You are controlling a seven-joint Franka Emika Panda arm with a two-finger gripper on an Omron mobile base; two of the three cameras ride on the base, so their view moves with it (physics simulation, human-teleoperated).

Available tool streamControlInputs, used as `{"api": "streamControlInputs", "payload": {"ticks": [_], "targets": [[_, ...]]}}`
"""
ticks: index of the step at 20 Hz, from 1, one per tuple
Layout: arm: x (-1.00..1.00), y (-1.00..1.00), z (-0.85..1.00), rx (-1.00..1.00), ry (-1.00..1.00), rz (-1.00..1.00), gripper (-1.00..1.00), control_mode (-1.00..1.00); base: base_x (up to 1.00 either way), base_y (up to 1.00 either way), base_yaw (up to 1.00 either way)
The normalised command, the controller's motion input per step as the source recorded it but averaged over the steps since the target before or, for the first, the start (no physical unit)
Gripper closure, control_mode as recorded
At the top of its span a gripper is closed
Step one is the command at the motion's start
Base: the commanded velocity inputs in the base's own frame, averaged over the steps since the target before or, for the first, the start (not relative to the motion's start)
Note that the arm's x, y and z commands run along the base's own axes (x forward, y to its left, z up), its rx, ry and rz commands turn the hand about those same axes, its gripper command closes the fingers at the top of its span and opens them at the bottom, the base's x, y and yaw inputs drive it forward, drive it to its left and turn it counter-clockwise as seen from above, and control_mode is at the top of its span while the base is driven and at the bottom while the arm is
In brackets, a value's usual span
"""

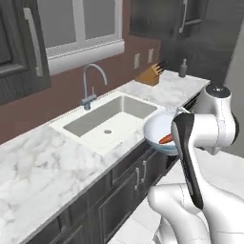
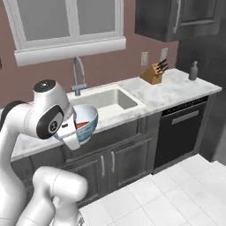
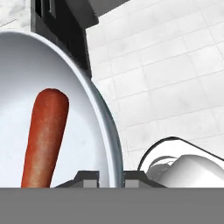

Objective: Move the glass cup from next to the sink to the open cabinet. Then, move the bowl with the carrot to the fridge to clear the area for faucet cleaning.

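The pale blue-white bowl (image 1: 157, 127) (image 2: 88, 119) hangs in the air off the counter's front edge, in front of the sink (image 1: 107, 121) (image 2: 108, 99). The orange-red carrot (image 1: 166, 139) (image 2: 80, 125) (image 3: 43, 135) lies inside the bowl (image 3: 26, 65). In the hand view my gripper (image 3: 110, 175) is shut on the bowl's rim, one finger inside and one outside. In the left base view my own forearm covers the hand. The grey faucet (image 1: 90, 81) (image 2: 78, 73) stands behind the basin. The glass cup is out of view, and part of the fridge shows at the right edge of the right base view.
A wooden knife block (image 1: 151, 75) (image 2: 153, 73) and a soap bottle (image 1: 183, 68) (image 2: 193, 70) stand on the counter to the right. A dark dishwasher (image 2: 181, 132) sits under it. White tiled floor (image 2: 176, 194) (image 3: 175, 65) lies below the bowl.
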Motion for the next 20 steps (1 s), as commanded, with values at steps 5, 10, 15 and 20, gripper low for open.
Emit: {"api": "streamControlInputs", "payload": {"ticks": [5, 10, 15, 20], "targets": [[0.00, 0.00, 0.00, 0.00, 0.00, 0.00, 1.00, 1.00, 0.02, -0.36, -0.92], [0.00, 0.00, 0.00, 0.00, 0.00, 0.00, 1.00, 1.00, 0.17, -0.66, -0.87], [0.00, 0.00, 0.00, 0.00, 0.00, 0.00, 1.00, 1.00, 0.83, -0.57, -0.69], [0.00, 0.00, 0.00, 0.00, 0.00, 0.00, 1.00, 1.00, 1.00, -0.23, -0.38]]}}
